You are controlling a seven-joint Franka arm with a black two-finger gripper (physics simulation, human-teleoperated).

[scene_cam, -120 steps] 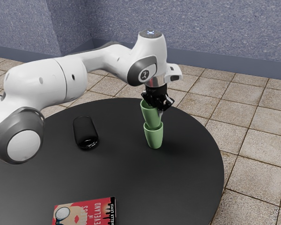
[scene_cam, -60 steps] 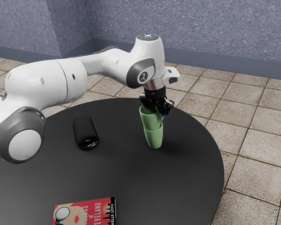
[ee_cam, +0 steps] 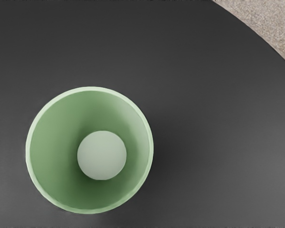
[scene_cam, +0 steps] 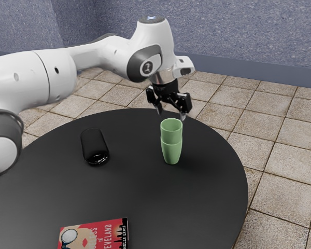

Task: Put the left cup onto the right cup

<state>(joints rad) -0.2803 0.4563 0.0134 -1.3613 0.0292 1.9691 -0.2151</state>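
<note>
On black table (scene_cam: 145, 202), nested green cups (scene_cam: 171, 141)

- The gripper (scene_cam: 169, 110) hangs over the bench (scene_cam: 197, 197), on its far side.
- Directly beneath the gripper, near it but apart from it, the upper cup (scene_cam: 171, 128) sits upright inside the lower cup (scene_cam: 170, 151).
- The lower cup stands on the bench.
- A case (scene_cam: 95, 147) lies flat on the bench, well apart from the gripper, toward the exterior view's left of the cups.
- A book (scene_cam: 93, 234) lies flat at the bench's near edge, farthest from the gripper, in front of the case.
- The floor (scene_cam: 280, 129) spreads behind the gripper, with the wall (scene_cam: 238, 26) beyond it.
</note>
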